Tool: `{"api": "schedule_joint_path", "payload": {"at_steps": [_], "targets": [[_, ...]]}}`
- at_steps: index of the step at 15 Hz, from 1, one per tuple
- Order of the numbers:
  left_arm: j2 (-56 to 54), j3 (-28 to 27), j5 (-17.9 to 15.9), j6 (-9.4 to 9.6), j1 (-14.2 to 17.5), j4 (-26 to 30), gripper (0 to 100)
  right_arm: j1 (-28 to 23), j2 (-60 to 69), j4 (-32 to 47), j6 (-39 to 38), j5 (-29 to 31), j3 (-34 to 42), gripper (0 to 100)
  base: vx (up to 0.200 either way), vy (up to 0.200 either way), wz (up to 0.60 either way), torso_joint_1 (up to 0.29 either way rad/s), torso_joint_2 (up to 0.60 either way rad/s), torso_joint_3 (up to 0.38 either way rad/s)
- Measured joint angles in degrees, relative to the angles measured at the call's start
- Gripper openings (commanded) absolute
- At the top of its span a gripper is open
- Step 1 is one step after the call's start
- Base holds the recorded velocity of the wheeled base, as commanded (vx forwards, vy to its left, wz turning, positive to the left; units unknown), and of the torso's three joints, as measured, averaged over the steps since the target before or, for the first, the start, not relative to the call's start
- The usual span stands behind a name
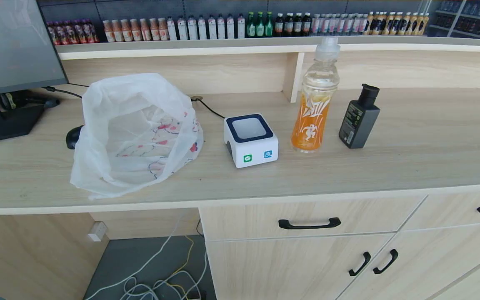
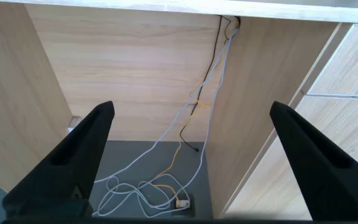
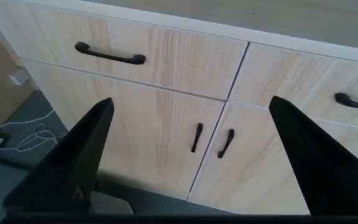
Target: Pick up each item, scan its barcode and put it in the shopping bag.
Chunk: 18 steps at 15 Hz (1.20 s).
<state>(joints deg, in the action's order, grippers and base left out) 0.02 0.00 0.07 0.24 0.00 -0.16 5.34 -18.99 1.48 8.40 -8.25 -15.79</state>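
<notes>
Head view: orange bottle (image 1: 313, 112) and black bottle (image 1: 358, 118) stand upright midway along the counter (image 1: 423, 150), scanner (image 1: 250, 139) beside them, shopping bag (image 1: 136, 129) toward its left edge. Left gripper (image 2: 191, 109) and right gripper (image 3: 191, 102) gape empty below the front edge; best grasp a bottle mid-body, squarely

Centre left: translucent white shopping bag (image 1: 92, 137) with red and blue print. Centre: white scanner (image 1: 251, 141), navy-framed top, green and blue icons. Right of centre: orange bottle (image 1: 311, 121) with white figure motif, black bottle (image 1: 357, 121), both on the pale wood-grain counter (image 1: 423, 150).
</notes>
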Motion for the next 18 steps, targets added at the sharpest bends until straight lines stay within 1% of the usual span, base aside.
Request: {"api": "schedule_joint_path", "payload": {"at_steps": [2,5,8,11,14,17,18], "targets": [[0.00,0.00,0.00,0.00,0.00,0.00,100,2.84,-6.12,-0.77,1.45,-0.12,-3.84,100,0.000,0.000,0.00,0.000,0.00,0.000],[0.00,0.00,0.00,0.02,0.00,0.00,100,4.83,-16.68,-3.02,3.96,-0.20,-11.91,100,0.000,0.000,0.00,0.000,0.00,0.000],[0.00,0.00,0.00,0.02,0.00,0.00,100,5.81,-27.78,-8.75,4.79,-0.11,-19.58,100,0.000,0.000,0.00,0.000,0.00,0.000],[0.00,0.00,0.00,0.02,0.00,0.00,100,6.10,-36.90,-15.46,4.90,0.02,-24.92,100,0.000,0.000,0.00,0.000,0.00,0.000],[0.00,0.00,0.00,0.02,0.00,0.00,100,6.40,-44.18,-25.45,3.30,0.00,-26.05,100,0.000,0.000,0.00,0.000,0.00,0.000],[0.00,0.00,0.00,0.02,0.00,0.00,100,6.86,-48.84,-29.28,2.95,0.02,-26.38,100,0.000,0.000,0.00,0.000,0.00,0.000],[0.00,0.00,0.00,0.02,0.00,0.00,100,7.56,-50.35,-31.70,2.86,0.02,-26.44,100,0.000,0.000,0.00,0.000,0.00,0.000]]}}
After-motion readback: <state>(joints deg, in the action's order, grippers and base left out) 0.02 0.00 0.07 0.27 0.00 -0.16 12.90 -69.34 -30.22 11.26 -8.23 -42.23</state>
